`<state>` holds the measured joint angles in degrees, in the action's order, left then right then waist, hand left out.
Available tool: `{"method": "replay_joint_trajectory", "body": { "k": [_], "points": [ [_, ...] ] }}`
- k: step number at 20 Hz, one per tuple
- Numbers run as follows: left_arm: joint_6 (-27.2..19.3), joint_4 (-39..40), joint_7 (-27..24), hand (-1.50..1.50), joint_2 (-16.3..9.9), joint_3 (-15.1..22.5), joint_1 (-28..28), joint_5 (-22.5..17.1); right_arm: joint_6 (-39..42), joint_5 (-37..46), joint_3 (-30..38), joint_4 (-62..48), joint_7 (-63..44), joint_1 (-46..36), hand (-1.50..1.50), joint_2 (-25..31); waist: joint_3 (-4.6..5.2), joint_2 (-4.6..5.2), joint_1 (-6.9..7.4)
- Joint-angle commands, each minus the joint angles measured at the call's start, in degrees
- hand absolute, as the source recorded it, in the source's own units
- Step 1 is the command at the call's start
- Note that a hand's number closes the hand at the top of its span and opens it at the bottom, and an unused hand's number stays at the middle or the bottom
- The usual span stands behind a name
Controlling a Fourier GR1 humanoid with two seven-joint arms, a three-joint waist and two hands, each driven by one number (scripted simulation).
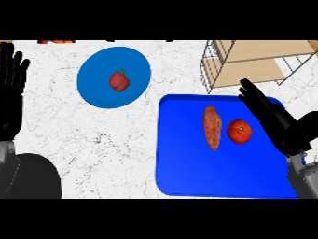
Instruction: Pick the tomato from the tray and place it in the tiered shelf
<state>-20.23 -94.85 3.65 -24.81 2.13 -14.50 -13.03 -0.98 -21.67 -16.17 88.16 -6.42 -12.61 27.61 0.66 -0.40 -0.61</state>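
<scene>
The red tomato (239, 131) lies on the blue tray (189, 172), right of a long orange sweet potato (212, 127). My right hand (279, 122) is open just to the tomato's right, fingers straight and pointing up-left, thumb spread toward the right; it is close to the tomato but apart from it. The tiered shelf (254, 63), wire-framed with wooden boards, stands at the back right beyond the tray. My left hand (3, 93) rests open at the left edge, fingers up.
A round blue plate (96, 88) with a red bell pepper (119, 80) sits at the back, left of the tray. A dark round shape (31, 179) fills the lower left corner. The counter is white marble.
</scene>
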Motion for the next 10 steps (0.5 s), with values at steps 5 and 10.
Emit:
{"method": "replay_joint_trajectory", "body": {
  "k": [5,10],
  "points": [
    [6.27,7.11,-3.42,0.00,3.40,9.86,3.11,4.68,17.15,-9.47,10.80,-11.44,3.95,-10.60,-1.50,6.11,-0.73,1.20,1.01],
    [6.80,5.97,-0.86,0.00,3.65,11.66,4.73,4.05,2.91,8.66,9.74,-13.38,6.09,-6.85,1.50,13.50,-0.09,1.74,-0.39]
  ]
}}
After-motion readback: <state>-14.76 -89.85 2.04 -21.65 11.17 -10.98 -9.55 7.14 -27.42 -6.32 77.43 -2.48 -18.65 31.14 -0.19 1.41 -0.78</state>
